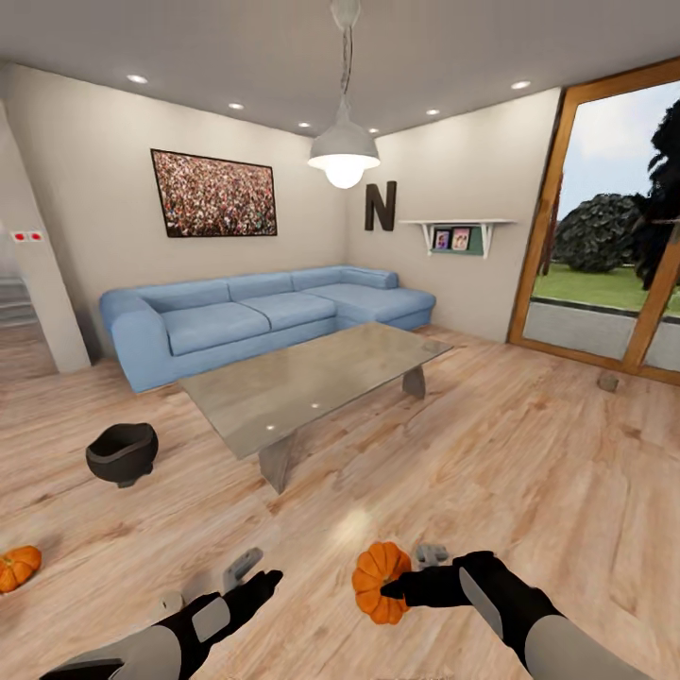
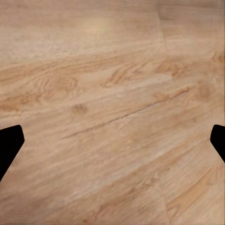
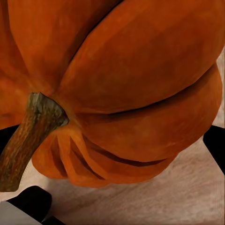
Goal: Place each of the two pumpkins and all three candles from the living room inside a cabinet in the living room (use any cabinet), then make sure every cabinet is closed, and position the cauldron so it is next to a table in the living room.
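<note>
My right gripper (image 1: 408, 578) is shut on an orange pumpkin (image 1: 378, 581), held just above the wood floor at the near right. In the right wrist view the pumpkin (image 3: 131, 79) looms close, its brown stem to one side. A second pumpkin (image 1: 17, 567) lies on the floor at the left edge. The black cauldron (image 1: 121, 453) stands on the floor to the left of the glass-topped table (image 1: 312, 382). A small grey-tan candle (image 1: 608, 382) sits on the floor near the glass door. My left gripper (image 1: 253, 574) hangs open and empty over bare planks (image 2: 112, 93). The cabinet is out of view.
A blue corner sofa (image 1: 264, 316) runs along the far wall behind the table. A wood-framed glass door (image 1: 614, 236) closes off the right side. A pendant lamp (image 1: 344, 151) hangs over the table. Open floor stretches between me and the table.
</note>
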Tool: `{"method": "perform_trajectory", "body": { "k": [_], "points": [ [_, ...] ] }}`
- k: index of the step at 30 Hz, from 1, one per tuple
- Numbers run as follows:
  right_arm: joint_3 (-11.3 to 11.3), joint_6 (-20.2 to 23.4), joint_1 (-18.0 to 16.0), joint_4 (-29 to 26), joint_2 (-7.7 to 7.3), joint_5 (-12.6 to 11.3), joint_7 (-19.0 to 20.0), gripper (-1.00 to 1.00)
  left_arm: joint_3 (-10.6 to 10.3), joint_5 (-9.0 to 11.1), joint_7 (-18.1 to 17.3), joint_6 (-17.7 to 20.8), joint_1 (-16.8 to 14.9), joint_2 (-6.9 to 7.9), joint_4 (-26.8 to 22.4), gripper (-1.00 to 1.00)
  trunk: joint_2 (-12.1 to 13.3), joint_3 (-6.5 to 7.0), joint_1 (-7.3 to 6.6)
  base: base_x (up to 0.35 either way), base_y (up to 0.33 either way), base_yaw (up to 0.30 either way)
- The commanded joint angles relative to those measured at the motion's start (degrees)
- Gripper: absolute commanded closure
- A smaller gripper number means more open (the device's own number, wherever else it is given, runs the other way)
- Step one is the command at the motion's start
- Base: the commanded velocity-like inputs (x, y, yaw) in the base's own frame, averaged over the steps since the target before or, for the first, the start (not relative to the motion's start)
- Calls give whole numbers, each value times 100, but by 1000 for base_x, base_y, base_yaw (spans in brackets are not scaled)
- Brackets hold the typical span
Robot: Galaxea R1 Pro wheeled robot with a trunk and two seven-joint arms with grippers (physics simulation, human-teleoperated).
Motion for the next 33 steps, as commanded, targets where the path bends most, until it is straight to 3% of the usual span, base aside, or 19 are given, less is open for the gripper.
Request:
{"method": "perform_trajectory", "body": {
  "k": [1,16,33],
  "points": [
    [22,35,-4,-15,-7,-59,-17,100,45,8,-17,26,-4,-1,2,-100,-3,-1,-3,-170,242,261],
    [24,39,-9,-15,-7,-59,-17,100,43,4,-20,26,-4,-9,4,-100,-3,34,-3,-142,261,269],
    [31,43,-7,-15,-7,-50,-12,100,49,-112,-17,17,-4,-18,2,-100,-3,-41,-3,31,321,247]
  ]
}}
